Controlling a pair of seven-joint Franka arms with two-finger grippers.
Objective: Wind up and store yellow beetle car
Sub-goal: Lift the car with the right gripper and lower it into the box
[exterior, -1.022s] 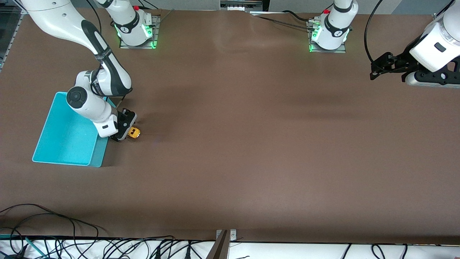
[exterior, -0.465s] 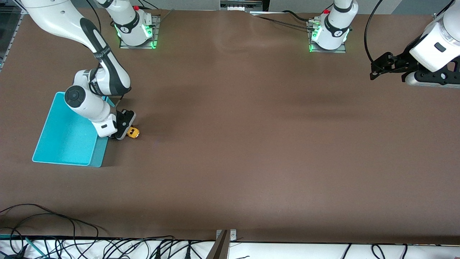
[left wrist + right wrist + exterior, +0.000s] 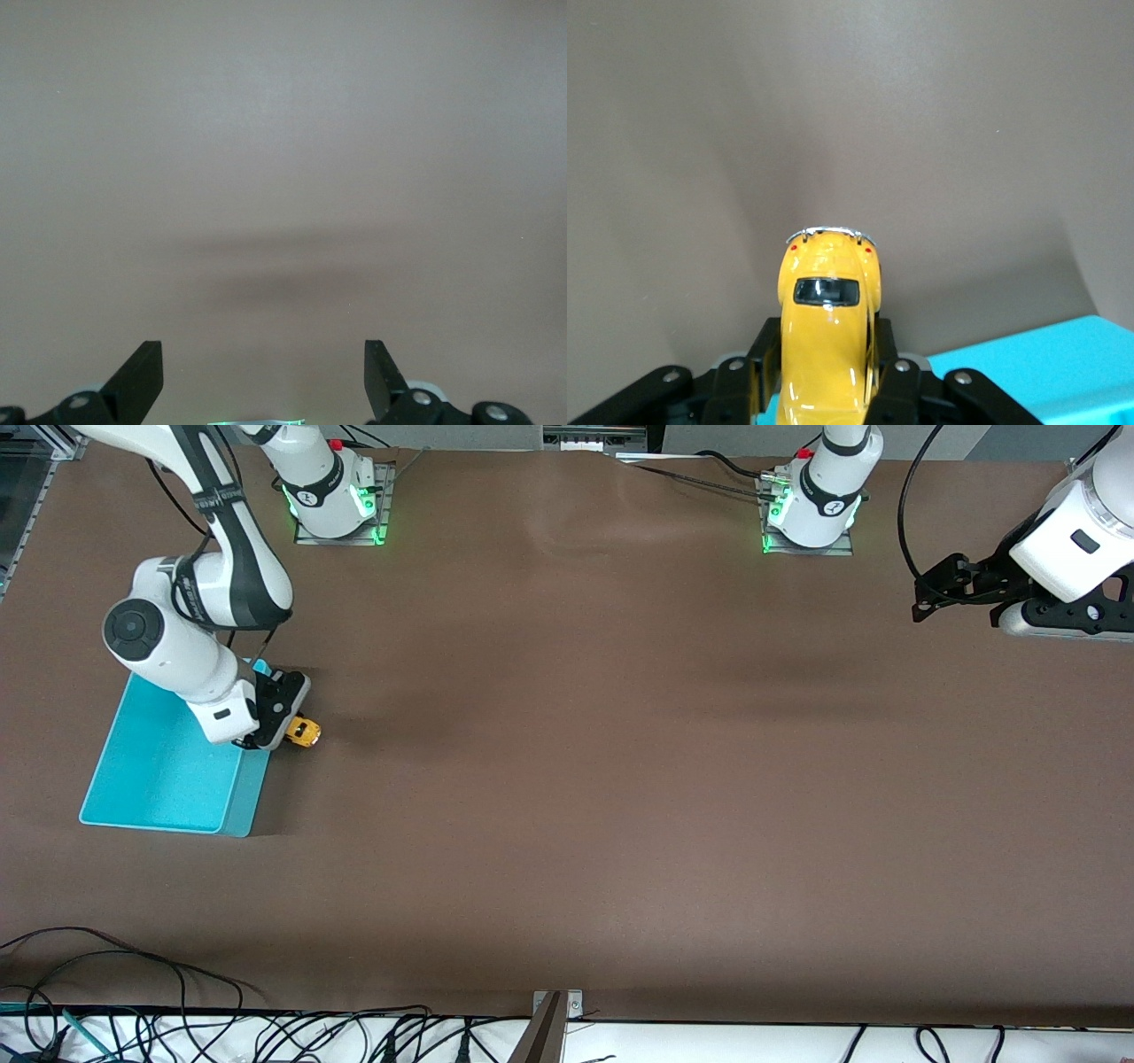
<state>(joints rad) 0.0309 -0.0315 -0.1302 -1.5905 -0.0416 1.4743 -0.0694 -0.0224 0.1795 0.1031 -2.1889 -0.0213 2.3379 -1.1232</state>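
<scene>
Yellow beetle car [image 3: 826,336] between fingers [image 3: 899,376]

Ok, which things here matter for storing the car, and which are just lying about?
In the job:
- yellow beetle car, gripped in the right claw
- turquoise bin, beside the car

Not in it:
- left claw, open, waiting over the left arm's end of the table
- cables along the table's near edge

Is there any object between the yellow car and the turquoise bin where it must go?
Nothing visible. The right claw holds the yellow beetle car just beside the turquoise bin, at its edge. The left claw waits open, away.
</scene>
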